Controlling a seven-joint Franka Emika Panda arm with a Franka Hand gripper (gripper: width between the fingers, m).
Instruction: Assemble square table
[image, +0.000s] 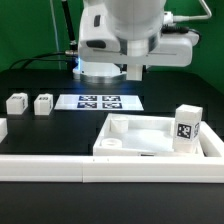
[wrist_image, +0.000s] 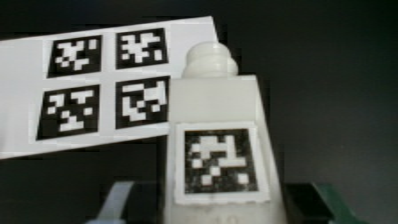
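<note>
White plastic makes up all the table parts here. The square tabletop (image: 150, 150) lies flat on the black surface (image: 60, 128), toward the exterior view's right, with its raised rim up. One leg (image: 186, 128) stands upright at the tabletop's corner on the exterior view's right. Its black-and-white tag faces the camera.

A second leg (image: 17, 103) and a third leg (image: 44, 103) sit side by side on the exterior view's left. They do not touch, and they are well apart from the tabletop. The marker board (image: 100, 101) lies flat just beside the third leg. A long white rail (image: 50, 166) runs along the front, close to the tabletop. The arm (image: 130, 30) hangs over the back of the surface, behind the marker board.

In the wrist view a fourth leg (wrist_image: 217, 140) fills the middle, with its tag facing the camera. Its round tip (wrist_image: 210, 60) points toward the marker board (wrist_image: 98, 85). This leg sits between the two fingers (wrist_image: 125, 203) of the jaws. A thin dark strip shows on each side of it, but the jaws grip the leg.
</note>
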